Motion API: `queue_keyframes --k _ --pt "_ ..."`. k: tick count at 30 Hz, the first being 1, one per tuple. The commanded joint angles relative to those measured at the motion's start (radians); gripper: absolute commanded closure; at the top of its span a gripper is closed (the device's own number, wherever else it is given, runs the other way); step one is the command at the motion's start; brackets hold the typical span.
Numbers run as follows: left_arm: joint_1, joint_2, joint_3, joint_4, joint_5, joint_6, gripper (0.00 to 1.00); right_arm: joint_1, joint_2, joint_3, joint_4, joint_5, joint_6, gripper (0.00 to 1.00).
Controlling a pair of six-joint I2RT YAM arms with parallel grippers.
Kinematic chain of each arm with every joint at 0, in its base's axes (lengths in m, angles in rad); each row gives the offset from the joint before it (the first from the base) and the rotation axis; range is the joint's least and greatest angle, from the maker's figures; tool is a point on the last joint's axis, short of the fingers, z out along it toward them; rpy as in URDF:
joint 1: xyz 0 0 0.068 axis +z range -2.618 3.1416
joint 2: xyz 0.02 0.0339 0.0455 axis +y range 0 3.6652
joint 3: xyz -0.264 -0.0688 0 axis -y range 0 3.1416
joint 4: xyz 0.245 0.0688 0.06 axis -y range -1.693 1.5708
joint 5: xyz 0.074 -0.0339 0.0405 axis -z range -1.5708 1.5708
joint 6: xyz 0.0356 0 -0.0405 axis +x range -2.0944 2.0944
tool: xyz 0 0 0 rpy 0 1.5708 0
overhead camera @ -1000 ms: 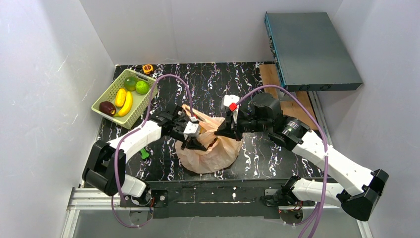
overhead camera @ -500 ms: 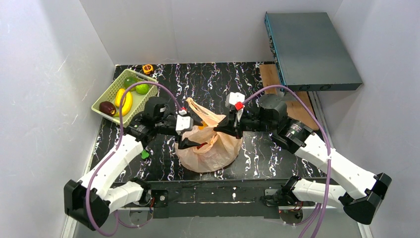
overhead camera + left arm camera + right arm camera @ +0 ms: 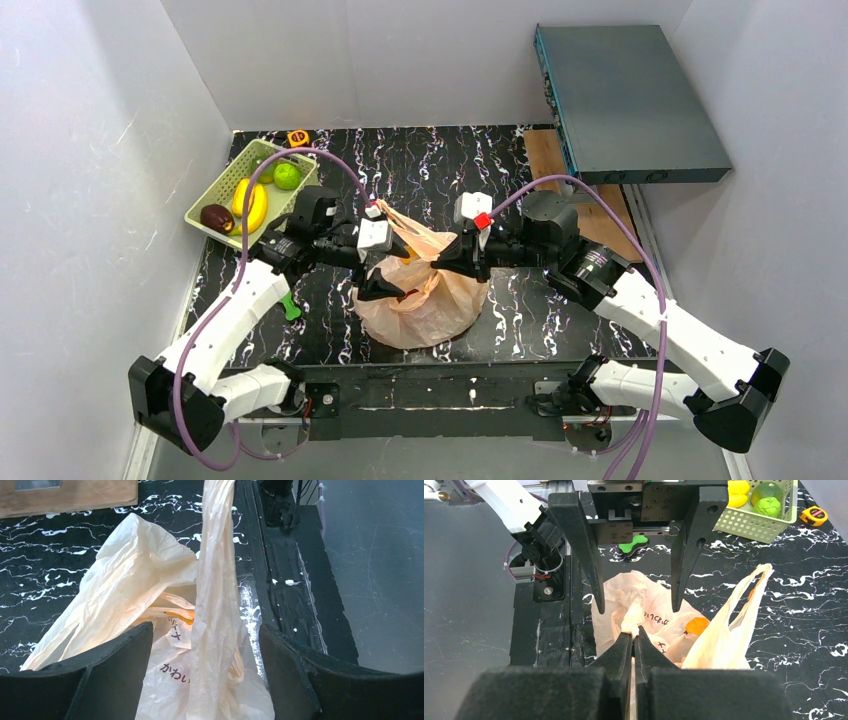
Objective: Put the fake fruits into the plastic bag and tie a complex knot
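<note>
**Handle pinched on one side, loose on the other, and fruit not yet bagged**

The plastic bag (image 3: 425, 310) slumps on the black marbled tabletop (image 3: 560, 300), close to its near edge. Its mouth gapes, and an orange fruit (image 3: 697, 625) shows inside.

Over the bag's right side, the right claw (image 3: 631, 637) is clamped on a twisted strand of one handle (image 3: 634, 607). It pulls that strand up from the bag's mouth.

Over the bag's left side, the left claw (image 3: 206, 629) stands wide and holds nothing. The strand held by the right claw rises between its two fingers, seemingly gripped by neither, while the other handle loop stands free toward the back. No knot has formed yet.

Beyond the bag to the left, the green basket (image 3: 222, 182) holds bananas (image 3: 250, 200), limes (image 3: 287, 176) and a dark plum (image 3: 215, 216). A green bone toy (image 3: 291, 310) lies just left of the bag, and a tape measure (image 3: 298, 138) lies past the basket.

**Risks**
- **Fruit shut out:** tying now would close the bag with those fruits outside it.
- **A missed grasp:** the strand between the left claw's fingers is limp film. If it sags or swings as the left claw closes, the fingers could meet on air or catch only an edge.
- **Tearing or spilling:** a hard pull from the right claw could stretch or tear the thin strand. It could also drag the light bag over and spill what is inside.
- **A weak knot:** uneven tension between the two handles would likely leave a knot that slips.
</note>
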State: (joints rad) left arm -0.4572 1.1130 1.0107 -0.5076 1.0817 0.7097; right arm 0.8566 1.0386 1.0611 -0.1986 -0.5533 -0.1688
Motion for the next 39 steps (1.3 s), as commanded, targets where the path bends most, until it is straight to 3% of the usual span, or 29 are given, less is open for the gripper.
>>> queue_keyframes --k 1,7,12,13,16,18,22,23,27,39 --pt "-0.057 -0.060 -0.026 0.089 -0.100 -0.126 0.28 -0.004 0.000 0.014 0.063 -0.015 -0.016 0.99" --pt "-0.081 -0.060 -0.044 0.155 -0.211 -0.226 0.63 -0.004 0.012 0.032 0.053 -0.023 -0.012 0.99" --pt "-0.081 -0.064 -0.055 0.161 -0.175 -0.230 0.66 -0.003 0.038 0.053 0.054 -0.021 0.000 0.99" --pt "-0.081 -0.064 -0.056 0.163 -0.168 -0.238 0.71 -0.004 0.041 0.056 0.054 -0.020 0.001 0.99" --pt "-0.081 -0.074 -0.070 0.161 -0.166 -0.242 1.00 -0.004 0.043 0.071 0.036 -0.023 0.006 0.98" --pt "-0.080 -0.096 -0.097 0.160 -0.167 -0.215 1.00 -0.005 0.040 0.099 -0.006 0.003 0.025 0.78" --pt "-0.080 -0.167 -0.159 0.141 -0.136 -0.099 1.00 -0.040 0.013 0.163 -0.110 0.045 0.051 0.15" --pt "-0.080 -0.181 -0.171 0.139 -0.131 -0.077 1.00 -0.057 0.006 0.175 -0.121 0.051 0.061 0.04" --pt "-0.079 -0.217 -0.197 0.132 -0.102 0.014 1.00 -0.108 0.035 0.227 -0.196 0.043 0.066 0.02" --pt "-0.080 -0.240 -0.200 0.082 -0.046 0.167 1.00 -0.157 0.455 0.487 -0.456 -0.102 -0.058 0.02"
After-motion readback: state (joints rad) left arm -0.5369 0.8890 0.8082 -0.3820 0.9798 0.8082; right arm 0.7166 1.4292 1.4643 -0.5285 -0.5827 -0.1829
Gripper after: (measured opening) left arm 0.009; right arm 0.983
